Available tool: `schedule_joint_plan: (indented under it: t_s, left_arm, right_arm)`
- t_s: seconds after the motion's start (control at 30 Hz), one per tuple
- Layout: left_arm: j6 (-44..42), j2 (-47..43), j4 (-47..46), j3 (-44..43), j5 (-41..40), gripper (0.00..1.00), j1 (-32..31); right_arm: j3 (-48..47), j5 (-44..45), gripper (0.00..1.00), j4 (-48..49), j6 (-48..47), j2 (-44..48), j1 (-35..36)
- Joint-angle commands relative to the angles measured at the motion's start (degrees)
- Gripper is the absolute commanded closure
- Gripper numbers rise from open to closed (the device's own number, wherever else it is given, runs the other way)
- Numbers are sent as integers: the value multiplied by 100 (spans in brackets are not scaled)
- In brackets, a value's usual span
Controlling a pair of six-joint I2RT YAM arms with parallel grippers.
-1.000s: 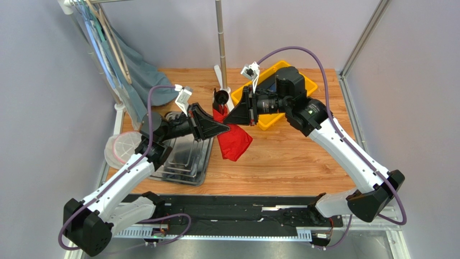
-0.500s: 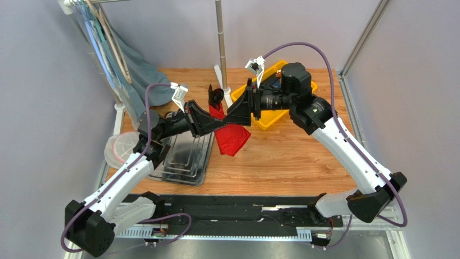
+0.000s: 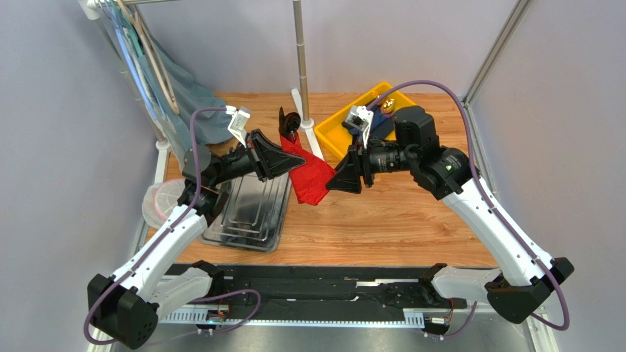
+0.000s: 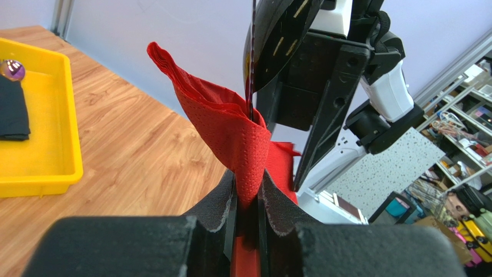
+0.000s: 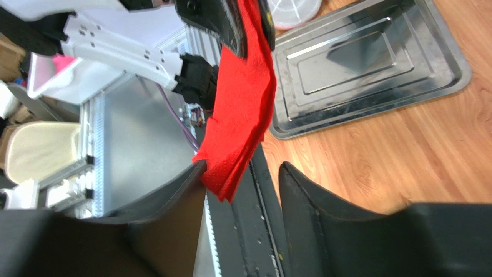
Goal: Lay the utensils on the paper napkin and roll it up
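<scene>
Mid-roll right of the tray: left gripper clamps napkin around utensils; right gripper, fingers wide, must next pinch the hanging corner.

From where I stand, the thin square paper napkin at the centre of the overhead view is a bright, even red. Close up, its surface carries a fine pattern of embossed dots. The left gripper and the right gripper are matte black, on arms with white shells and black joints, trailed by purple cables. The slim metal spoon at the top centre of the left wrist view is glossy black. The rectangular plastic bin at upper right is yellow, and the stepped steel tray at left is mirror silver. The wooden table is warm orange-brown with streaky grain. The hanging cloth at upper left is dull grey-blue.
</scene>
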State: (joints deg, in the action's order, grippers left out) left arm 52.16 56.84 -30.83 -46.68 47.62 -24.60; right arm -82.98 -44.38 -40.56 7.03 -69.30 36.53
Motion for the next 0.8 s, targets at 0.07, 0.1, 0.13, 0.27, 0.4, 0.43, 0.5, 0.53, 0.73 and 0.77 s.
schedule_joint_plan:
  t_s: [0.07, 0.1, 0.13, 0.27, 0.4, 0.43, 0.5, 0.53, 0.73, 0.77]
  left_arm:
    - [4, -24, -239, -360, 107, 100, 25]
    - [22, -15, -239, -368, 125, 100, 25]
    - [40, -15, -239, -403, 186, 100, 25]
    - [171, 2, -292, -439, 309, 100, 25]
    - [364, 11, -327, -492, 389, 100, 17]
    - [391, 20, -336, -518, 415, 100, 8]
    - [470, 38, -362, -570, 415, 100, -10]
    - [496, 64, -362, -597, 424, 100, -62]
    - [628, 134, -362, -773, 424, 100, -220]
    - [620, 143, -362, -773, 424, 100, -255]
  right_arm:
    - [27, -27, 79, -277, -500, 153, -85]
    - [45, 25, 86, -295, -544, 145, -85]
    - [36, 69, 93, -304, -640, 110, -111]
    - [10, 167, 100, -269, -676, -22, -182]
    - [36, 254, 100, -6, -984, -110, -208]
    - [54, 263, 100, 65, -1001, -136, -208]
    - [80, 211, 100, 284, -1019, -224, -199]
    - [89, 184, 100, 363, -1019, -268, -208]
    - [142, 167, 100, 1005, -896, -541, -208]
    - [150, 158, 100, 1093, -870, -576, -208]
